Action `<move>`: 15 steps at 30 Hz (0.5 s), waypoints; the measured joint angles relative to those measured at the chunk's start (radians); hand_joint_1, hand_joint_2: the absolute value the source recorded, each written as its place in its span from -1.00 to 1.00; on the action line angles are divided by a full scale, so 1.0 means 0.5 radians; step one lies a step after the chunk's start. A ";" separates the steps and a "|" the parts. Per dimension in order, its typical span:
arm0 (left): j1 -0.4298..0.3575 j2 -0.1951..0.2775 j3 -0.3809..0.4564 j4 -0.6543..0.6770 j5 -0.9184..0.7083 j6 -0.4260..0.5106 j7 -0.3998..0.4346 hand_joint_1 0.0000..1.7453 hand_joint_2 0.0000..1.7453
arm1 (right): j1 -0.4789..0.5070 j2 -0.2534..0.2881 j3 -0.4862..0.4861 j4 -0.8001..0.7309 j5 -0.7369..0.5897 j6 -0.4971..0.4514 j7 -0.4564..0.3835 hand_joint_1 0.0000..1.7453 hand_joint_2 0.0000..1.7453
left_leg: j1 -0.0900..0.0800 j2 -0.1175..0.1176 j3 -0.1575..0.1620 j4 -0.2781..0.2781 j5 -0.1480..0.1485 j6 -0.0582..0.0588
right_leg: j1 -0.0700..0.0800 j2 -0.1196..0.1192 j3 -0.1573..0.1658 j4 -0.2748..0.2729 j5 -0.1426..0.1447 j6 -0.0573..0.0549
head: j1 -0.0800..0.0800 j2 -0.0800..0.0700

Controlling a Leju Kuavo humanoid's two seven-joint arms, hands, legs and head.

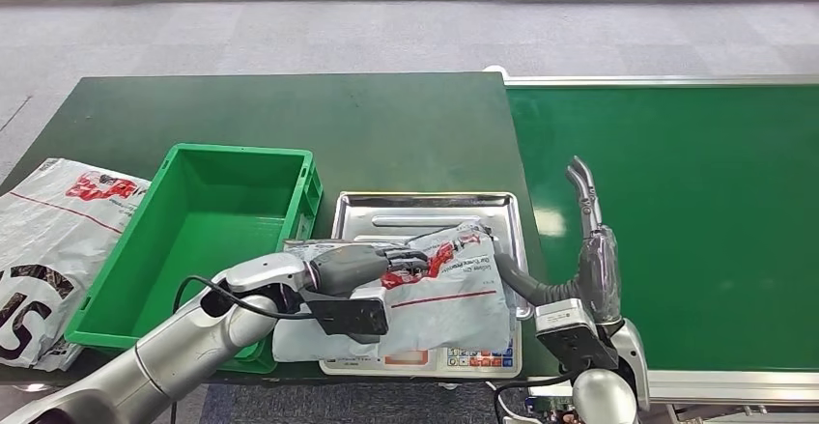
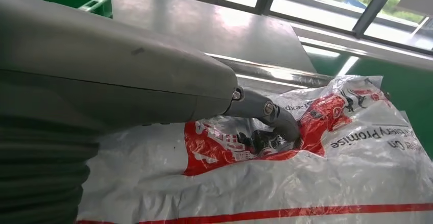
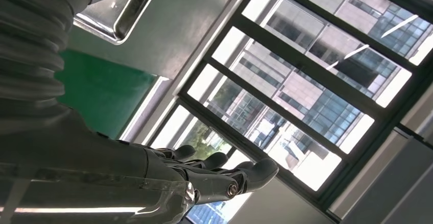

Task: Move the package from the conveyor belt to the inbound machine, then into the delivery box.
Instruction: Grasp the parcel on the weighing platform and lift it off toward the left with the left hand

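The white plastic package [image 1: 454, 294] with red print lies crumpled on the steel tray [image 1: 425, 207] of the inbound machine, overhanging its front. My left hand [image 1: 372, 265] reaches over it from the left. In the left wrist view the thumb [image 2: 265, 109] and dark fingers [image 2: 260, 142] rest on the package [image 2: 306, 183] at its red print. My right hand [image 1: 584, 202] stands raised beside the tray's right edge, over the border of the green conveyor belt [image 1: 695, 212]. Its fingers [image 3: 219, 175] are straight and hold nothing.
An empty green delivery box [image 1: 208, 240] sits just left of the tray on the dark green table [image 1: 386, 125]. Another white printed bag [image 1: 48, 240] lies at the table's left end. The machine's label panel [image 1: 473, 358] faces me below the package.
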 joint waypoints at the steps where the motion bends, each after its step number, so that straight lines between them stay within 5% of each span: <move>1: 0.001 -0.005 0.000 0.007 -0.002 -0.009 -0.005 -1.00 1.00 | -0.001 -0.001 0.000 0.000 0.000 -0.003 0.002 -1.00 1.00 | 0.000 0.000 0.000 0.000 0.000 0.000 | 0.000 0.000 0.000 0.000 0.000 0.000 | 0.000 0.000; 7: 0.002 -0.038 -0.001 0.062 0.000 -0.059 -0.021 -1.00 1.00 | -0.004 -0.002 0.000 0.000 0.004 -0.013 0.013 -1.00 1.00 | 0.000 0.000 0.000 0.000 0.000 0.000 | 0.000 0.000 0.000 0.000 0.000 0.000 | 0.000 0.000; 11: -0.004 -0.078 -0.003 0.152 0.012 -0.095 -0.043 1.00 1.00 | -0.022 -0.002 0.000 0.000 0.006 -0.014 0.024 -1.00 1.00 | 0.000 0.000 0.000 0.000 0.000 0.000 | 0.000 0.000 0.000 0.000 0.000 0.000 | 0.000 0.000; 15: -0.020 -0.134 -0.026 0.266 -0.005 -0.055 -0.084 1.00 1.00 | -0.046 -0.002 0.000 0.002 0.011 -0.014 0.036 -1.00 1.00 | 0.000 -0.001 0.001 0.000 0.000 0.001 | 0.000 -0.001 0.002 0.000 0.000 0.000 | 0.000 0.000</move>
